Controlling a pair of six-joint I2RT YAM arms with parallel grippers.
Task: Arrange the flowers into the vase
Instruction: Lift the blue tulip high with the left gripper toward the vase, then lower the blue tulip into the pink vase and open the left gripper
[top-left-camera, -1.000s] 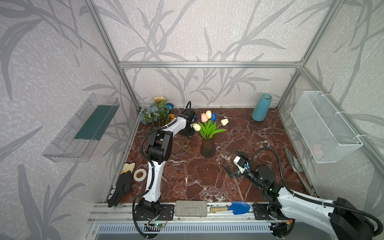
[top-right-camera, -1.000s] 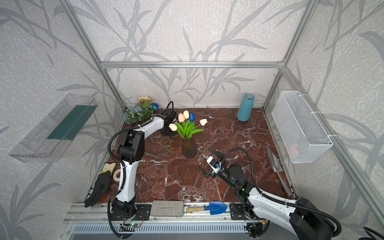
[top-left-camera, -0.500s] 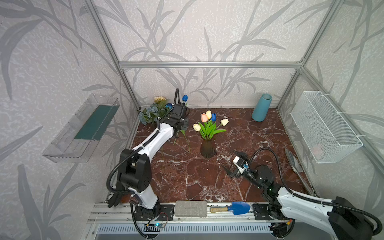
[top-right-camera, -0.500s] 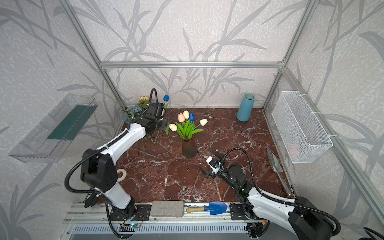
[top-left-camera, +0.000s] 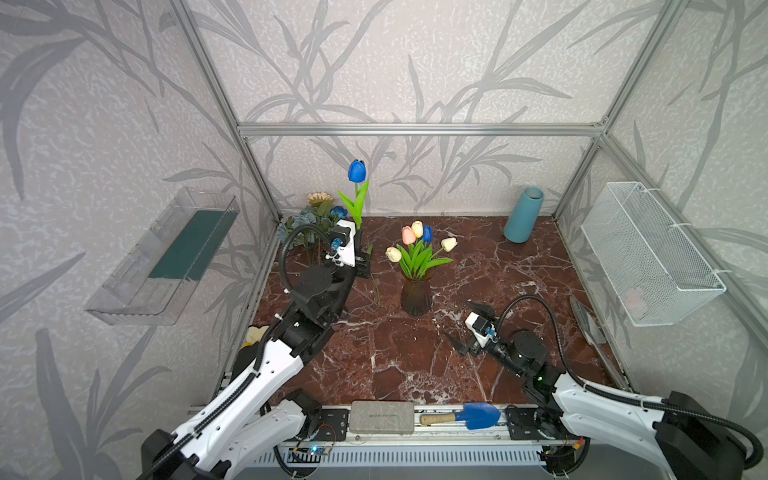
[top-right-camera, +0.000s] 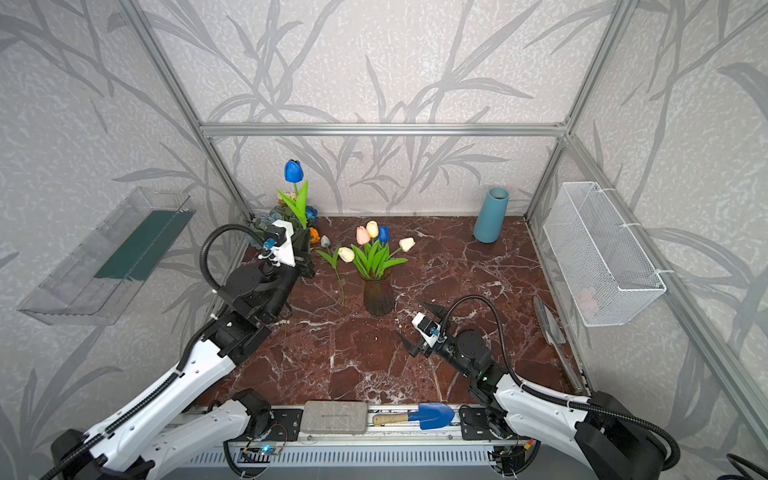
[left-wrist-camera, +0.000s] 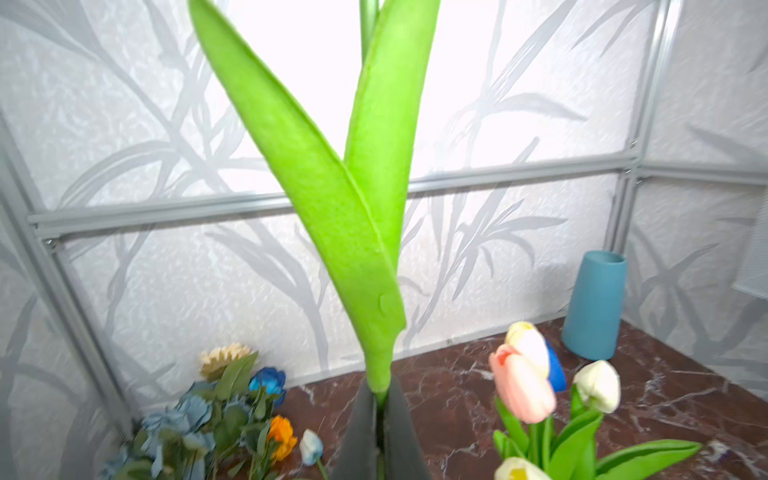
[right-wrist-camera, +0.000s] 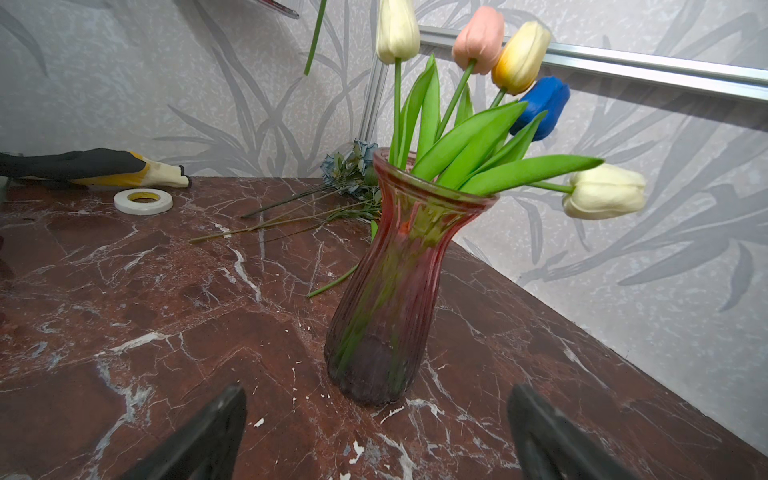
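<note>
Five tulips (top-left-camera: 417, 245) are kept in one vase (top-left-camera: 415, 296); one blue tulip (top-left-camera: 357, 171), pinched by the left gripper (left-wrist-camera: 377, 392), is raised higher; the right gripper (top-left-camera: 462, 321) is spread, empty.

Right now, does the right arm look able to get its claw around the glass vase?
Probably yes. The right claw stands open and faces the vase, with only bare tabletop between them. The tulip leaves spread above the rim, clear of its body.
</note>
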